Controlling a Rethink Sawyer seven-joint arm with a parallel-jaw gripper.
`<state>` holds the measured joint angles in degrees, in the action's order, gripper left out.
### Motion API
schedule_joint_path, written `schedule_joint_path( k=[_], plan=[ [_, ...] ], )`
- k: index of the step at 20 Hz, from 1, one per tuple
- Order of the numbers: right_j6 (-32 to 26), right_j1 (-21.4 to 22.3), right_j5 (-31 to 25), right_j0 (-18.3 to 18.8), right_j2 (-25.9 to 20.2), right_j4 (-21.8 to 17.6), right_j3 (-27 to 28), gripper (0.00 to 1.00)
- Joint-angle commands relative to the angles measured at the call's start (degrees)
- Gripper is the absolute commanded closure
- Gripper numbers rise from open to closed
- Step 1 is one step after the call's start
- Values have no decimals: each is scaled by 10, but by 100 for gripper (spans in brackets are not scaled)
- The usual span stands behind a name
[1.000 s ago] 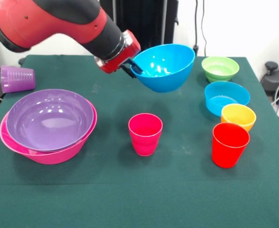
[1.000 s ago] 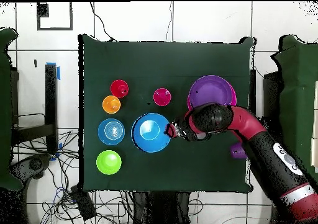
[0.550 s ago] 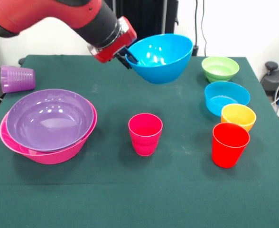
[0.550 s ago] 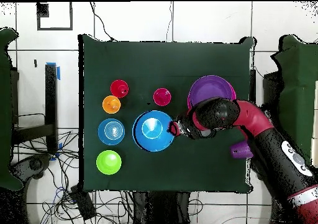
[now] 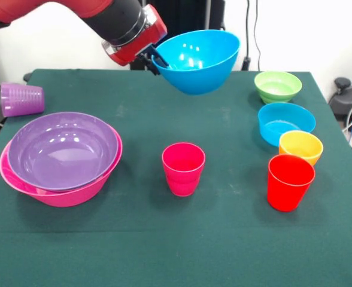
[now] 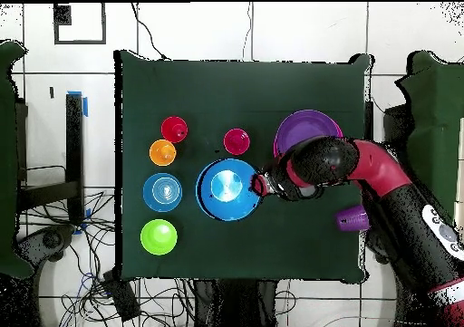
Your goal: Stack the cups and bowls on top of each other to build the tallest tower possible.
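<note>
My gripper (image 5: 156,61) (image 6: 260,184) is shut on the rim of the large blue bowl (image 5: 199,61) (image 6: 227,189) and holds it high above the table, tilted. The tower stands at the front view's left: a purple bowl (image 5: 62,149) (image 6: 306,129) nested in the huge pink bowl (image 5: 74,192). A magenta-pink cup (image 5: 183,168) (image 6: 236,141) stands upright mid-table. A red cup (image 5: 290,182) (image 6: 174,129), orange cup (image 5: 300,145) (image 6: 163,152), cyan bowl (image 5: 285,121) (image 6: 162,192) and green bowl (image 5: 277,86) (image 6: 159,236) form a row. The purple cup (image 5: 21,98) (image 6: 352,219) lies on its side.
The green cloth table (image 5: 164,239) ends just beyond the pink bowl and the purple cup. Cables and a dark object (image 5: 349,98) lie off the table beside the row of cups and bowls.
The gripper has lifted the blue bowl higher and carried it slightly toward the purple and pink bowls. Everything else stays put.
</note>
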<state>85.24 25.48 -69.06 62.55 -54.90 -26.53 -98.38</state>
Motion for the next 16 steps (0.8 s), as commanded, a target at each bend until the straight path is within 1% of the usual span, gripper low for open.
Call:
schedule_joint_path(
  k=[1,6,9,16],
  plan=[
    [-81,23,-63,-36,10,2,64,100],
    [-87,28,-75,-44,24,-13,101,100],
    [-99,28,-77,-46,28,-24,115,100],
    [-114,34,-93,-44,39,-34,144,100]
  ],
)
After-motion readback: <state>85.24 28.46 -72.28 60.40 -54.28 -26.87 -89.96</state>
